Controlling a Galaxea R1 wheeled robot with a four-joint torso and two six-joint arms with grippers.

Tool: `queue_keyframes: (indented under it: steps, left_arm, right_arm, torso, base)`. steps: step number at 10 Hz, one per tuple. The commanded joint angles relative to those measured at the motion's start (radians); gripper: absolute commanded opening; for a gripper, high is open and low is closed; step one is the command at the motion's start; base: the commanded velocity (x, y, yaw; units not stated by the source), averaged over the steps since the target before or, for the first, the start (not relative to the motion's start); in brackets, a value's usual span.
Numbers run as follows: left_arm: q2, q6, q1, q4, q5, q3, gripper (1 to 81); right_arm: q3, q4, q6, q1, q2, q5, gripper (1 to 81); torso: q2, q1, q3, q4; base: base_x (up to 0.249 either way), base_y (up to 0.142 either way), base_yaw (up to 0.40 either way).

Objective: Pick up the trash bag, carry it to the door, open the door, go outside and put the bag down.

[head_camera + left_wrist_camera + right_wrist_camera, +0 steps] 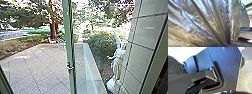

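We are clamping the gathered trash bag [205, 22] in our left claw [226, 45], facing a glass door [70, 47] mid-frame, right claw [228, 92] state unclear.

White statue [117, 62] beside tiled wall [142, 56], bush [101, 41] (nicely rounded), tree trunk [53, 30]

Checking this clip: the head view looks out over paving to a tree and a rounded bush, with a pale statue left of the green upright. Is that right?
Not quite: the head view shows the pale statue to the right of the green upright. The paving, tree and rounded bush are as you say.
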Motion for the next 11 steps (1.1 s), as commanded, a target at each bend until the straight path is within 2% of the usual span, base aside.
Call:
queue_keyframes:
  steps: [1, 11]
  left_arm:
    - [0.005, 0.011, -0.056, 0.006, 0.064, 0.002, 1.0]
    - [0.007, 0.011, -0.057, 0.007, 0.065, 0.002, 1.0]
  right_arm:
    - [0.009, -0.007, -0.004, 0.046, 0.007, -0.062, 81.1]
    - [0.009, -0.008, -0.004, 0.046, 0.006, -0.064, 81.1]
  torso:
    - [0.0, 0.0, 0.0, 0.0]
    - [0.0, -0.001, 0.0, 0.0]
  base:
    - [0.092, 0.0, 0.0]
    - [0.092, 0.0, 0.0]
